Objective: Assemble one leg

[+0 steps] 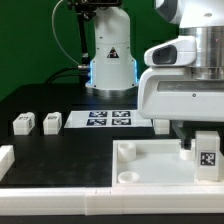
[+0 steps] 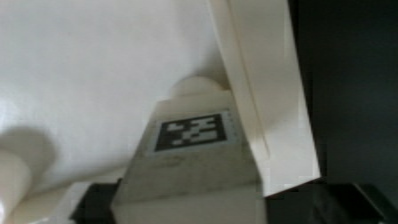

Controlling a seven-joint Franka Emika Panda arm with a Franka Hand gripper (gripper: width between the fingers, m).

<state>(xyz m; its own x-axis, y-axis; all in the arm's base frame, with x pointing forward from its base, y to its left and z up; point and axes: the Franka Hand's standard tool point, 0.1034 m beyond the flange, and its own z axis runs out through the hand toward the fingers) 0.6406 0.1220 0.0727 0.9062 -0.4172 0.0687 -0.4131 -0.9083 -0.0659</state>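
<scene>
Tagged leg (image 1: 206,155) upright beneath lowered arm (image 1: 185,85), over tray (image 1: 150,162).

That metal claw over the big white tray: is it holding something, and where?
Not yet: the gripper is closing on a small white plastic leg block with a black-and-white tag by its upper end, over the tray.

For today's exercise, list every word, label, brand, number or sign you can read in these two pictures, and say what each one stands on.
No readable words, brands or numbers anywhere.
Warning triangle, no text legible: on the robot base.
Square black-and-white marker tag, a pattern only: on the leg at the gripper.
Similar tags, a pattern only: on the marker board.
Marks too small to read: on the two loose legs.
</scene>
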